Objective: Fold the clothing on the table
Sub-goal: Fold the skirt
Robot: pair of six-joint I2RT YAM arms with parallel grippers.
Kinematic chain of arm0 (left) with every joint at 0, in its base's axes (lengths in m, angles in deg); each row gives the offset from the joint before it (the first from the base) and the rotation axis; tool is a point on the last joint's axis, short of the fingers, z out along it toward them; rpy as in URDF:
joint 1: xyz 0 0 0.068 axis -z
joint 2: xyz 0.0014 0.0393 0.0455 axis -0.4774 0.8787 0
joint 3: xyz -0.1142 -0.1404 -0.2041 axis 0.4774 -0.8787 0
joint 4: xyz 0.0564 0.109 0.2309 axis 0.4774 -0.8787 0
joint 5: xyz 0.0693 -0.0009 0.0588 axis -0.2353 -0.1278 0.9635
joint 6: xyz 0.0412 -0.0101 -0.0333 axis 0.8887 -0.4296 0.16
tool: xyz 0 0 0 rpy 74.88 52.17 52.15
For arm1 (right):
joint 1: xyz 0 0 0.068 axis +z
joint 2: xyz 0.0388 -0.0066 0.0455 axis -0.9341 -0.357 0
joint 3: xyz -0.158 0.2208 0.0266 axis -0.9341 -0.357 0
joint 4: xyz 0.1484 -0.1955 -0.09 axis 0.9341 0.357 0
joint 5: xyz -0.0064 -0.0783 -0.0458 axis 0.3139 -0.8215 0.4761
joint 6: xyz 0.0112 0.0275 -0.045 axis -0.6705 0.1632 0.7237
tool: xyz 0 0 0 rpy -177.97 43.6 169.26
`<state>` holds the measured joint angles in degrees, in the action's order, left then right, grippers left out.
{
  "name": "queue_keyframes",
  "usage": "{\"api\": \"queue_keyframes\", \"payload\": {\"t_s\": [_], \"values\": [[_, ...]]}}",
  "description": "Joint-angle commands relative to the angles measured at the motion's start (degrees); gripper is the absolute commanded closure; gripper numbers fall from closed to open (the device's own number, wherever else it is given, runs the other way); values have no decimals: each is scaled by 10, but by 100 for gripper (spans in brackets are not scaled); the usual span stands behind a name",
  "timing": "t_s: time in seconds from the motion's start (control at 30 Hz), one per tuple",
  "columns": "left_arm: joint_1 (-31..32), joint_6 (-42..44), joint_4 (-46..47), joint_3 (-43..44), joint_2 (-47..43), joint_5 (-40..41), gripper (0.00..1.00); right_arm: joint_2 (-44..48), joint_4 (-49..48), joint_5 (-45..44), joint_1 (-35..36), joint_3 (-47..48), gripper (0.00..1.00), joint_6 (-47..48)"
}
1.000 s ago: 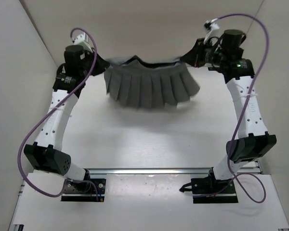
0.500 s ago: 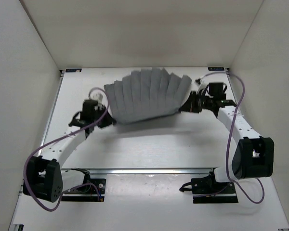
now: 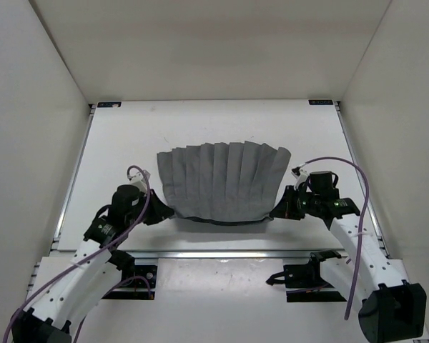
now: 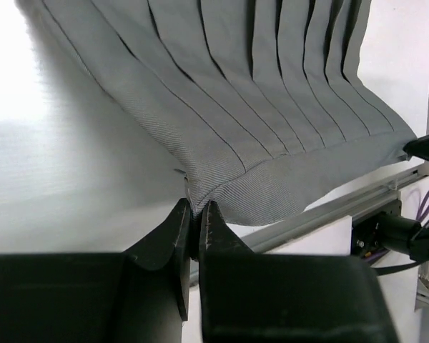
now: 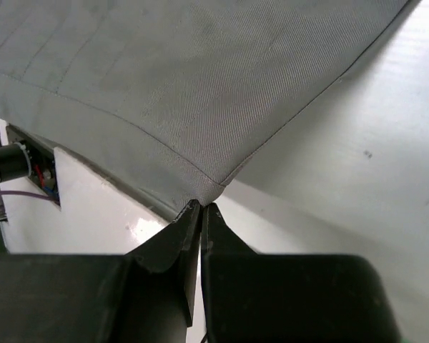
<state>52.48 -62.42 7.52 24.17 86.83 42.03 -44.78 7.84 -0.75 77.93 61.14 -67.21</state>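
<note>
While the clothing (image 3: 222, 182) is held up by its near edge over the near half of the bench (image 3: 129, 136), midway between its left and right edges with its pleats fanning toward the far edge, the left tool (image 3: 167, 213) is pinching the garment's near-left corner between almost closed jaws. The right tool (image 3: 274, 212) is clamping the near-right corner with its jaws pressed fully together on the cloth. Both grips are taking only the very tip of a corner, so the fabric is judged to be at risk of slipping free if the arms are pulling apart or lifting unevenly. One lost corner would be leaving the fold skewed and the pleats bunching. The near hem is being held up just beside the metal rail (image 3: 236, 253) along the near edge, so a low drag toward that edge could be catching the cloth on it. A purple cable (image 3: 354, 179) is looping close to the right arm and could be snagging. The bench surface is showing white, smooth and faintly glossy, probably offering little friction to hold the cloth in place. White walls (image 3: 50, 78) are enclosing the left, far and right sides.
</note>
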Motion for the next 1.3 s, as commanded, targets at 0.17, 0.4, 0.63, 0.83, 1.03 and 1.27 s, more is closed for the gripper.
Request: {"api": "queue_keyframes", "payload": {"t_s": [0.17,0.4,0.63,0.83,1.03,1.27], "values": [[-6,-21,-110,61,-55,-13,100,70,106,5,25,62,100,-29],[-54,1,-104,138,-38,-31,100,21,162,-22,51,218,100,6],[-73,25,45,158,118,-14,100,-116,41,16,-64,257,100,43],[-121,38,144,200,289,-30,94,-260,-58,15,-109,275,99,29],[-139,41,183,329,477,-39,94,-401,-115,26,-121,359,100,0],[-163,28,206,412,600,-67,43,-507,-140,9,-113,477,65,11]]}}
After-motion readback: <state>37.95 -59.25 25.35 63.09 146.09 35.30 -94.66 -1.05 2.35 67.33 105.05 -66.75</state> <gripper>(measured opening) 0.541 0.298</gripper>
